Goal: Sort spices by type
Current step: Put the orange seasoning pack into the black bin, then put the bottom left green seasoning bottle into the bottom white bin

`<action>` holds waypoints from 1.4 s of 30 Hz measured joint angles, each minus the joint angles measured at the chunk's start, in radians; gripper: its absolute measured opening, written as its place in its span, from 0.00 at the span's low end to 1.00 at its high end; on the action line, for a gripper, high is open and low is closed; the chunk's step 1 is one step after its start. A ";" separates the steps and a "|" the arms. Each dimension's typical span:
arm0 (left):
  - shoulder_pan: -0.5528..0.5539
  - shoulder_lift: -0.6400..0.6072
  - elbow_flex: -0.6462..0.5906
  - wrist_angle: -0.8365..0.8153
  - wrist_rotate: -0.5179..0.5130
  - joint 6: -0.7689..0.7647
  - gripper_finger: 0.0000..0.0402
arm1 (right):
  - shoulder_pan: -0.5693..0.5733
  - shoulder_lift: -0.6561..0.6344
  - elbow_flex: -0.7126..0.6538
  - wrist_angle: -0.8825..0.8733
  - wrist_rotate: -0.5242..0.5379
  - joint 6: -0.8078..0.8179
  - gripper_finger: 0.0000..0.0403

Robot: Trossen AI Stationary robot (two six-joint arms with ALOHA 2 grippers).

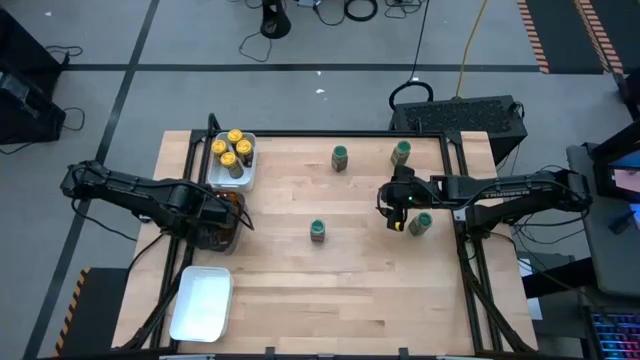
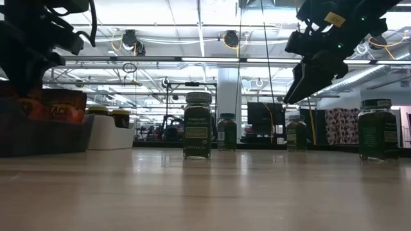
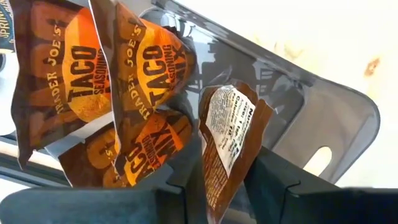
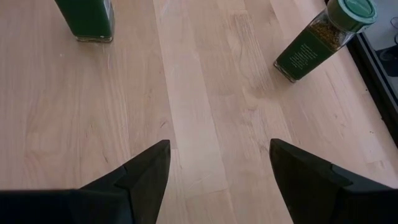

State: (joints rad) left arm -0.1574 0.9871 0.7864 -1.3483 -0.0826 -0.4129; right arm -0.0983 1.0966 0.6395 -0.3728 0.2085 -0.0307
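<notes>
While the left pincer (image 3: 214,186) hangs over the dark grey rectangular plastic tray (image 3: 323,118) at the left edge of the pale wooden worktop (image 1: 300,280), it grips one orange-brown foil seasoning packet (image 3: 227,143) between its fingers, label side turned out. Beside that packet, inside the same tray, three more orange-brown taco seasoning packets (image 3: 143,68) lean against one another. Behind the grey tray, a white rectangular tray (image 1: 245,172) holds four small jars with yellow lids (image 1: 230,152), packed close together. Nearer the front-left corner lies a second white rectangular tray (image 1: 200,303).

Four small glass jars with green lids stand apart on the open wood: one near the middle (image 1: 318,231), one toward the back (image 1: 340,157), one at the back right (image 1: 401,152), and one at the right edge (image 1: 420,223). Between the last two, raised clear of the wood, hovers the right pincer (image 4: 217,171), its fingers spread wide with nothing between them, close beside the right-edge jar.
</notes>
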 joint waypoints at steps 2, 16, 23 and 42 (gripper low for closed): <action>0.000 0.000 0.000 -0.007 0.000 0.000 0.28 | 0.000 0.000 0.000 0.000 0.000 0.000 0.64; 0.000 0.000 0.203 -0.113 0.019 -0.001 0.28 | 0.000 0.000 0.000 0.001 0.000 0.000 0.64; 0.000 0.000 0.418 -0.215 0.011 -0.001 0.28 | 0.000 0.000 0.000 0.001 0.000 0.000 0.64; 0.006 0.310 0.590 0.512 -0.167 0.387 0.28 | 0.000 0.000 0.000 0.027 0.000 0.006 0.64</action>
State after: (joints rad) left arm -0.1509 1.2969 1.3762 -0.8366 -0.2495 -0.0259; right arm -0.0982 1.0966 0.6395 -0.3457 0.2081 -0.0247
